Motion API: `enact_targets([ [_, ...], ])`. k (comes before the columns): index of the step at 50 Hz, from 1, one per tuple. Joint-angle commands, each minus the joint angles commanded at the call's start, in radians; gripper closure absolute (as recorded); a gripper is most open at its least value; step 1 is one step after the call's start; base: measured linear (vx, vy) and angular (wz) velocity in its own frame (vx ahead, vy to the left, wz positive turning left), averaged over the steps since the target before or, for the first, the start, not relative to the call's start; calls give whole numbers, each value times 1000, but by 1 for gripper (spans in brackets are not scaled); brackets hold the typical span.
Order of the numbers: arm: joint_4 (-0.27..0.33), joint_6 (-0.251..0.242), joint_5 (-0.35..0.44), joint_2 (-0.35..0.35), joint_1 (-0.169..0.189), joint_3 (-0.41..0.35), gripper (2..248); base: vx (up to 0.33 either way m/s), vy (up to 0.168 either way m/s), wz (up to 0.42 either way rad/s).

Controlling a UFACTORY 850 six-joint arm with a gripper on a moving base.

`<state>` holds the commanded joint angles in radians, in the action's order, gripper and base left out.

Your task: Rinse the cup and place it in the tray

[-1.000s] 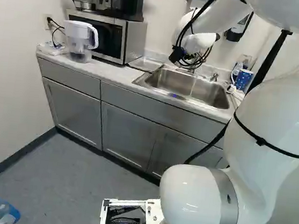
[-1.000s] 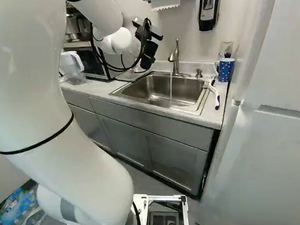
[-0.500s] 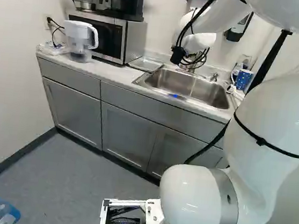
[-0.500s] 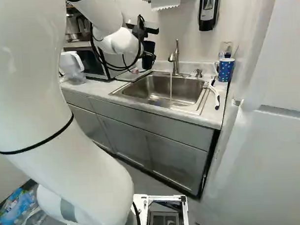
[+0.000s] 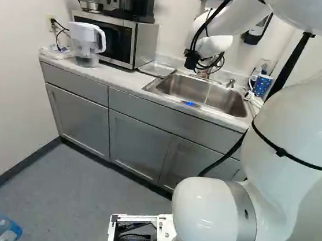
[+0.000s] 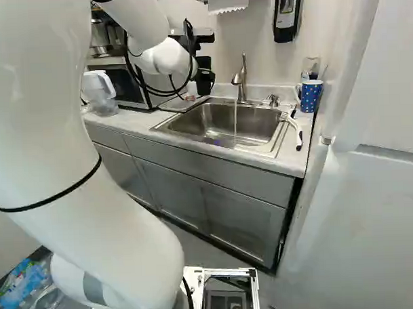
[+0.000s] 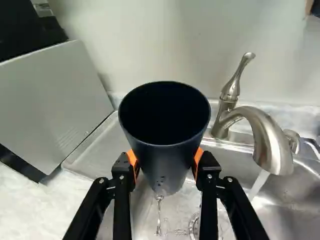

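The black gripper with orange pads pinched the tapered dark cup roughly upright, left of the curved silvery faucet, water trailing off its base. Rinsing seemed finished; good placing meant draining over the steel sink, easing left, and settling it flat on the shallow metal tray before release.

Arm: glossy white, rounded housings; grey joint band; narrow black strap; looping black cables. Fingers: black, exposed screws, orange pads.
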<state>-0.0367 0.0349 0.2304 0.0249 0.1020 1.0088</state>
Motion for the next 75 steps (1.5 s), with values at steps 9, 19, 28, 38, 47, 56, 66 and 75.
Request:
enact_targets([
  [9,0,-27,0,0,0,0,128,0,0,0],
  [19,0,-27,0,0,0,0,128,0,0,0],
  [28,0,-27,0,5,-4,5,128,0,0,0],
  [38,0,-27,0,33,-27,34,128,0,0,0],
  [47,0,-27,0,64,-50,66,128,0,0,0],
  [56,0,-27,0,100,-72,104,128,0,0,0],
  [66,0,-27,0,140,-94,147,128,0,0,0],
  [75,0,-27,0,178,-113,189,128,0,0,0],
])
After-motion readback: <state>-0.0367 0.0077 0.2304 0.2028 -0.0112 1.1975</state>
